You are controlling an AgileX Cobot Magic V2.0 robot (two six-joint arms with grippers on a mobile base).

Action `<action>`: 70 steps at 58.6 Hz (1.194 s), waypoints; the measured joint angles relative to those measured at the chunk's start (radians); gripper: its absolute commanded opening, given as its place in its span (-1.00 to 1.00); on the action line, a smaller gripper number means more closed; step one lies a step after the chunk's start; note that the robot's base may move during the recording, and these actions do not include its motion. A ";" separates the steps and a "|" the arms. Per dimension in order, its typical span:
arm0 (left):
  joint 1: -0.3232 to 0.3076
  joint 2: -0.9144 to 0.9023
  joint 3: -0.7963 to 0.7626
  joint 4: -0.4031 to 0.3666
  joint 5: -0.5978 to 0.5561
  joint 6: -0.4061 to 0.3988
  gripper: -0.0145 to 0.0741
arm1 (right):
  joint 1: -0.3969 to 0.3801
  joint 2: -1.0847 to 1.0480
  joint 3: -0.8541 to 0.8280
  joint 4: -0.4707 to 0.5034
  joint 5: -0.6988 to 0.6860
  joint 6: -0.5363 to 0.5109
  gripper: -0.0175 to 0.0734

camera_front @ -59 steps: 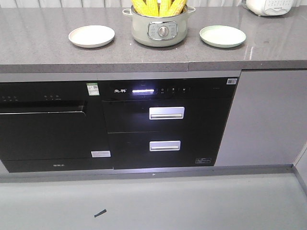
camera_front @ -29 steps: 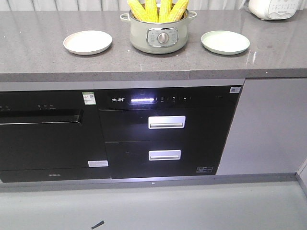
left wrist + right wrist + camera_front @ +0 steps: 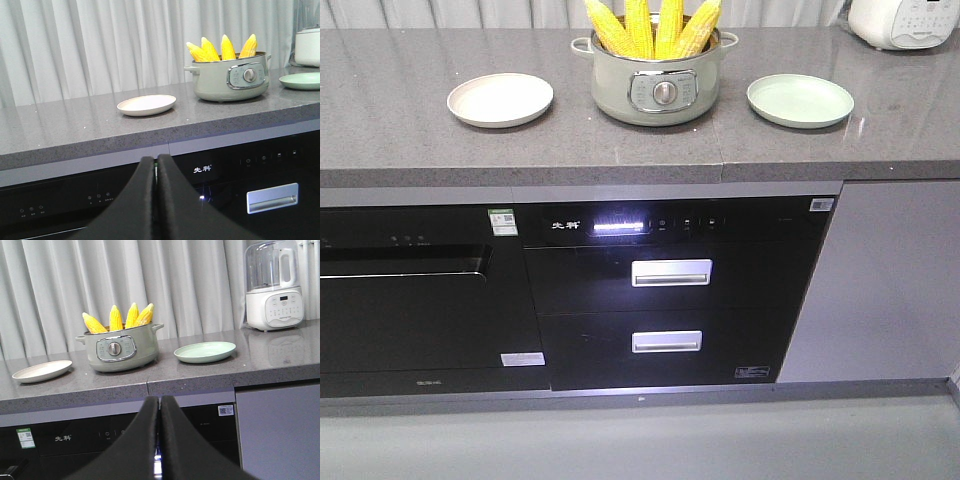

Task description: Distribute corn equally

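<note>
four cobs of corn (image 3: 653,28) stand tips-up in the electric pot (image 3: 660,90) on the bench (image 3: 400,130), between a cream plate (image 3: 500,98) and a green plate (image 3: 800,100). left claw (image 3: 156,200) and right claw (image 3: 160,440) are both pinched closed, empty, low before the bench front. raise and open each before reaching; two cobs per plate.

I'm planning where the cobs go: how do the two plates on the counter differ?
Colour: the cream plate is off-white, the green plate pale mint. Position: the cream plate sits left of the pot, the green plate right of it, nearer the white appliance. Both are round, shallow and empty.
</note>
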 measured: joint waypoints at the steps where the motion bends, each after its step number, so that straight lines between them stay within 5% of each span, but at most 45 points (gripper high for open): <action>1: 0.000 0.000 0.000 0.000 0.000 0.000 -0.69 | 0.000 0.000 0.000 0.000 0.000 0.000 -0.62; 70: 0.000 0.000 0.000 0.000 0.000 0.000 -0.69 | 0.000 0.000 0.000 0.000 0.000 0.000 -0.62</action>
